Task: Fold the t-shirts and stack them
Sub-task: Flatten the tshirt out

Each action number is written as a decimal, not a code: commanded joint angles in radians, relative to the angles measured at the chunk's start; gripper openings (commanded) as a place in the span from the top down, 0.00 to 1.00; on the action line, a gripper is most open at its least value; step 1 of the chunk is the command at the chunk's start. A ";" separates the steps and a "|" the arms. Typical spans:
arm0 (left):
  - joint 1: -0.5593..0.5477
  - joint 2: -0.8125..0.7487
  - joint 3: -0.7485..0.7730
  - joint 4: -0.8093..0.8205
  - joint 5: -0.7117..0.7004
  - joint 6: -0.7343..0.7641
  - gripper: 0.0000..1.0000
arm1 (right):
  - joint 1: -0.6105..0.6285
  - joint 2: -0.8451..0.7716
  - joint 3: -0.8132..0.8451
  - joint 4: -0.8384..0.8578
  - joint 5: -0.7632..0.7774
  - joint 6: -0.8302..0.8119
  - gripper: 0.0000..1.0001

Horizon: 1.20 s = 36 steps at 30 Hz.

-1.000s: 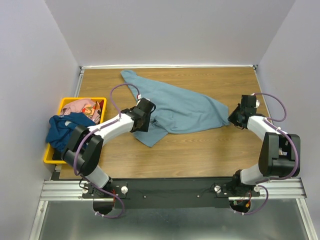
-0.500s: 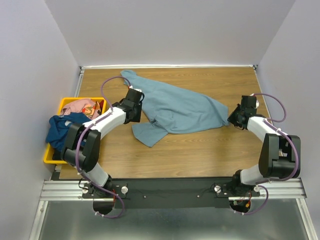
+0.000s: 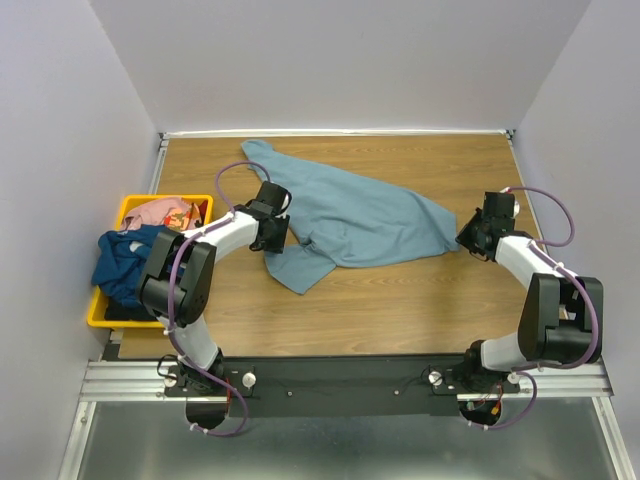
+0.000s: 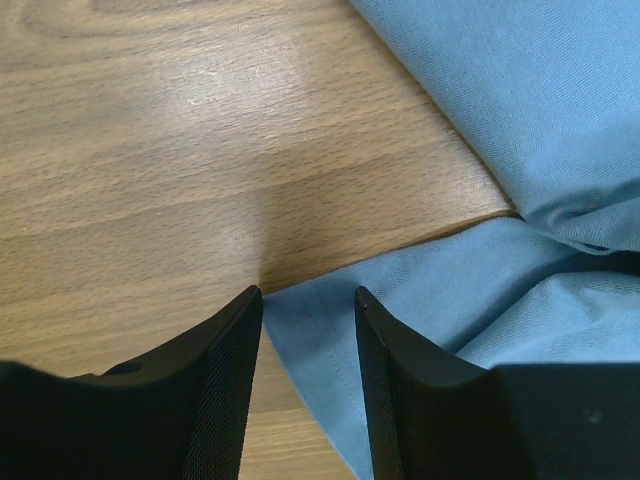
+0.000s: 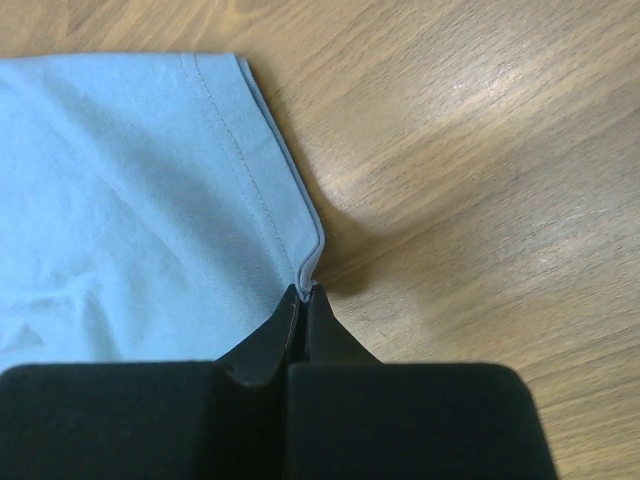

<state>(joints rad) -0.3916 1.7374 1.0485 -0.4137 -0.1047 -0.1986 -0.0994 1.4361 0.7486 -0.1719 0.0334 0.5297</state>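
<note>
1. Top: the blue-grey shirt (image 3: 350,215) lies rumpled on the table (image 3: 400,300). The navy shirt (image 3: 125,262) hangs over the yellow bin (image 3: 96,318); the pink shirt (image 3: 165,213) is inside
2. Left wrist: the left claw (image 4: 308,298) is a little open around a corner of the blue-grey shirt, maybe touching it, gripping nothing
3. Right wrist: the right claw (image 5: 303,292) is pinched tight on the blue-grey shirt's hem corner

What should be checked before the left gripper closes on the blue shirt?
1. Hem corner of light blue-grey t-shirt clamped in right gripper: ok.
2. Open left gripper straddles the shirt's edge: ok.
3. Shirt lying flat: not ok, rumpled beside the left gripper.
4. Left fingertips low enough to catch cloth: cannot tell.
5. Other shirts clear, navy t-shirt and pink patterned t-shirt at yellow bin: ok.
</note>
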 commanded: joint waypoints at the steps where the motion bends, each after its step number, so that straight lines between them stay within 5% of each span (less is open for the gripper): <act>1: 0.007 0.033 -0.004 -0.022 0.016 0.011 0.50 | 0.004 -0.020 -0.011 0.015 -0.016 -0.013 0.99; 10: 0.005 0.034 -0.067 -0.022 0.039 -0.016 0.51 | 0.004 -0.019 -0.011 0.015 -0.013 -0.011 0.99; 17: 0.007 0.008 -0.096 -0.020 0.089 -0.041 0.77 | 0.004 -0.025 -0.011 0.015 -0.013 -0.010 0.99; 20: 0.008 -0.001 -0.093 -0.025 0.082 -0.044 1.00 | 0.004 -0.029 -0.008 0.015 -0.012 -0.008 0.99; 24: 0.037 -0.048 -0.050 -0.042 0.040 -0.058 1.00 | 0.004 -0.023 0.018 0.014 -0.015 0.000 0.99; 30: 0.164 -0.091 0.261 -0.122 -0.007 -0.090 1.00 | 0.004 0.020 0.224 -0.017 0.023 0.012 0.99; 36: 0.321 -0.061 0.795 -0.237 -0.015 -0.182 1.00 | -0.006 0.063 0.646 -0.109 0.121 -0.002 0.99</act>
<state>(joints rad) -0.1425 1.7069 1.6142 -0.5903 -0.0792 -0.3084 -0.0975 1.4921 1.1500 -0.2405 0.0597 0.5335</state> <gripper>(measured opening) 0.010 0.014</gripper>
